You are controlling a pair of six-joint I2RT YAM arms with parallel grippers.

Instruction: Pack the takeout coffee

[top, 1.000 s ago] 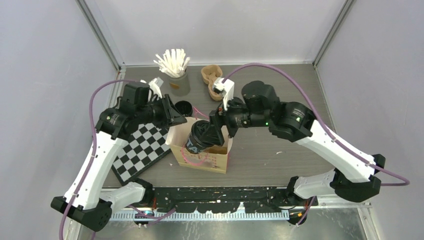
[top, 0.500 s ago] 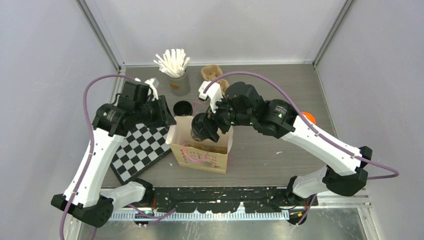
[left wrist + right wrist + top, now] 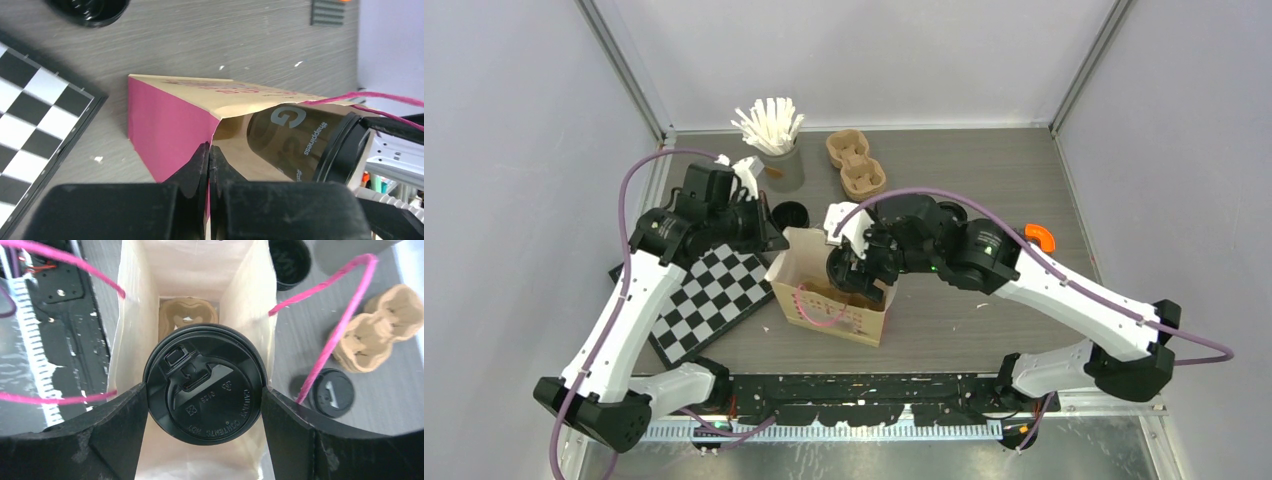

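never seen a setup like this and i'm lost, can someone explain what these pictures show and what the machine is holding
The machine is a pair of robot arms bolted to the near edge of a table, each ending in a two-finger gripper. The wide picture comes from a fixed camera above and behind them. The other two come from a camera on each wrist.

The left gripper pinches the rim of a paper bag, seemingly to hold it open. The right gripper holds a lidded coffee cup at the bag's mouth. A brown cup tray lies at the bottom of the bag.

Also on the table are a checkerboard, a grey cup of white sticks, a second brown tray, an open black cup and a loose lid.
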